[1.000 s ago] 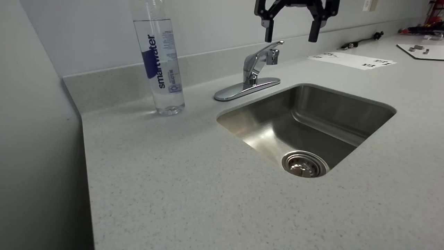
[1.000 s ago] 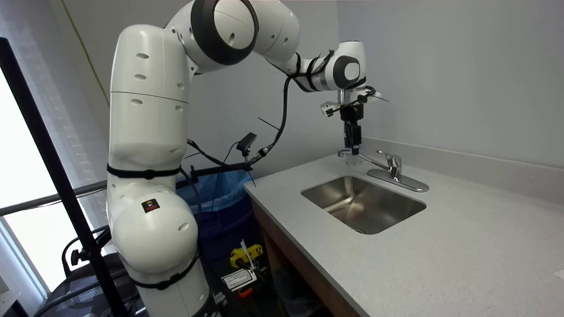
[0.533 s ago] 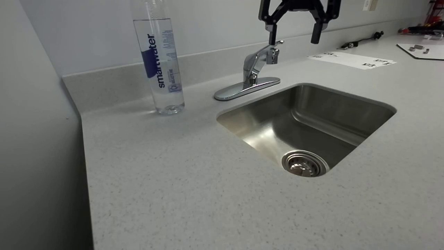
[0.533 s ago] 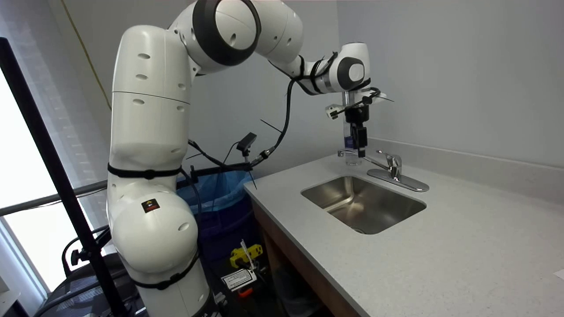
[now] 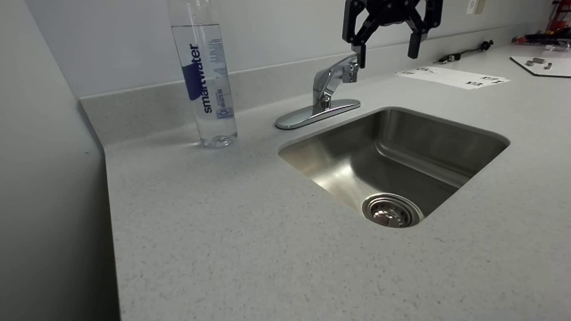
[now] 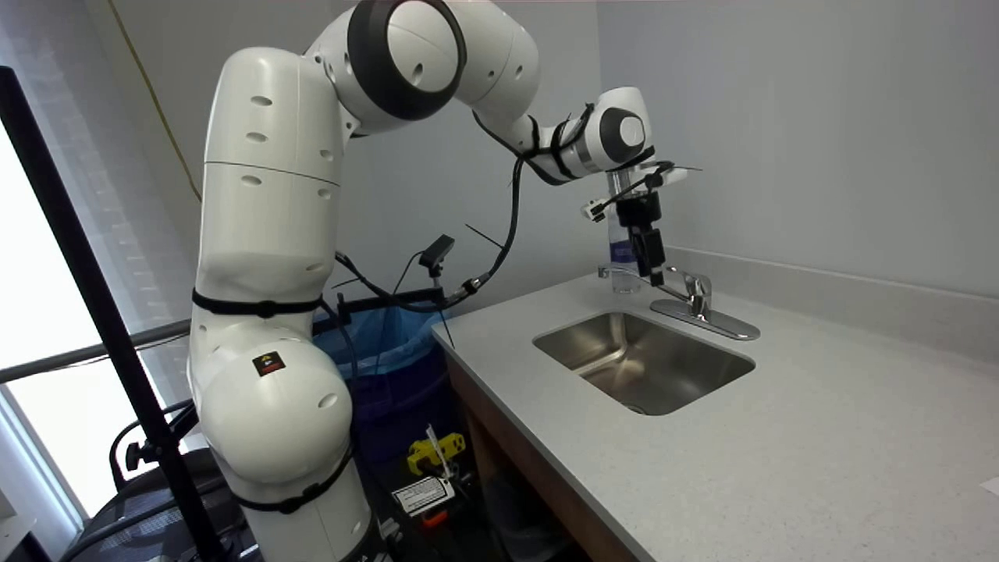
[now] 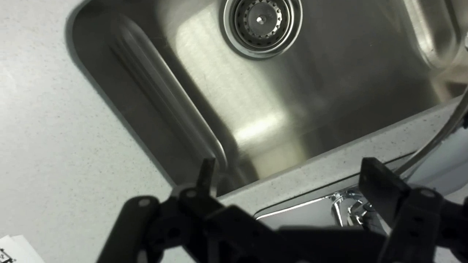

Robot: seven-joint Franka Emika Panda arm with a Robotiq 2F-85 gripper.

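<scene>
My gripper (image 5: 388, 62) is black, open and holds nothing. In an exterior view it hangs tilted near the chrome faucet (image 5: 317, 113). One fingertip overlaps the tip of the faucet's handle there; I cannot tell whether they touch. In an exterior view the gripper (image 6: 657, 279) also overlaps the faucet (image 6: 700, 295). In the wrist view the fingers stand wide apart over the rim of the steel sink (image 7: 310, 80), with the faucet's base plate (image 7: 303, 215) between and below them. A clear water bottle (image 5: 205, 84) stands upright behind the sink's corner; the arm partly hides the bottle (image 6: 621, 251) in an exterior view.
White papers (image 5: 450, 78) lie on the counter beyond the faucet. A dark object (image 5: 466, 52) lies by the backsplash, and a white board (image 5: 546, 71) bears small grey pieces. A blue-lined bin (image 6: 402, 406) and a small camera (image 6: 437, 254) stand beside the counter.
In both exterior views the gripper has moved right and slightly down and has tilted. It stays open. The bottle, faucet and sink have not moved.
</scene>
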